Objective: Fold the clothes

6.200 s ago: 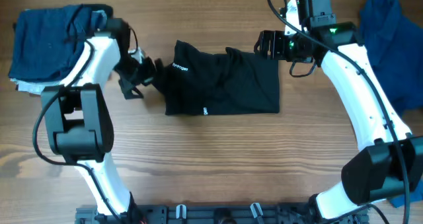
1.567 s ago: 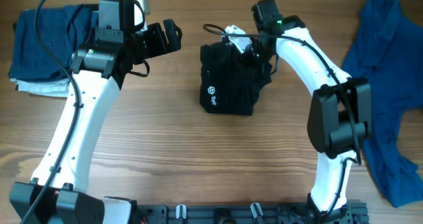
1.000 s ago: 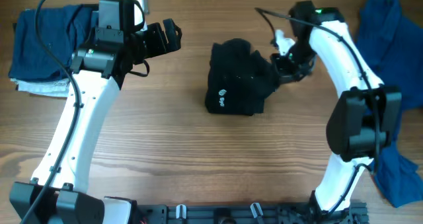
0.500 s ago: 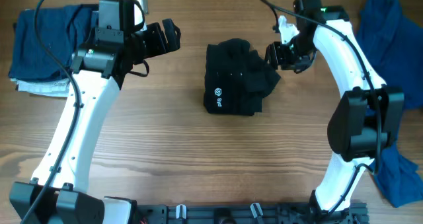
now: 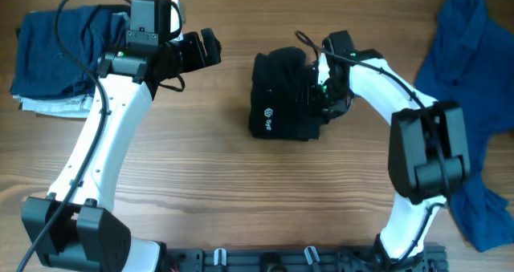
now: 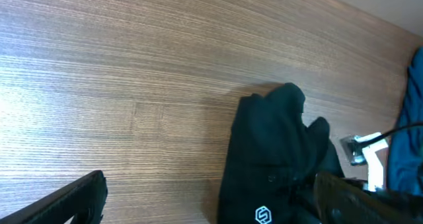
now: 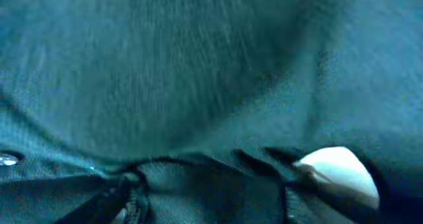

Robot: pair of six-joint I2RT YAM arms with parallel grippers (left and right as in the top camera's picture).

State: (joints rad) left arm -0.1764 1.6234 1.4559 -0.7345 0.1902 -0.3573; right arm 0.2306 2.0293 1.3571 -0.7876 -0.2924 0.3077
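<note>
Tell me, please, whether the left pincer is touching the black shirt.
Apart. The overhead view shows bare table between the left pincer and the black shirt.

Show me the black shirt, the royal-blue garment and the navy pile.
black shirt (image 5: 277, 91): overhead view, middle of the folded bundle.
royal-blue garment (image 5: 475, 63): overhead view, its upper part at the table's right edge.
navy pile (image 5: 40, 55): overhead view, top layer, far left.
</note>
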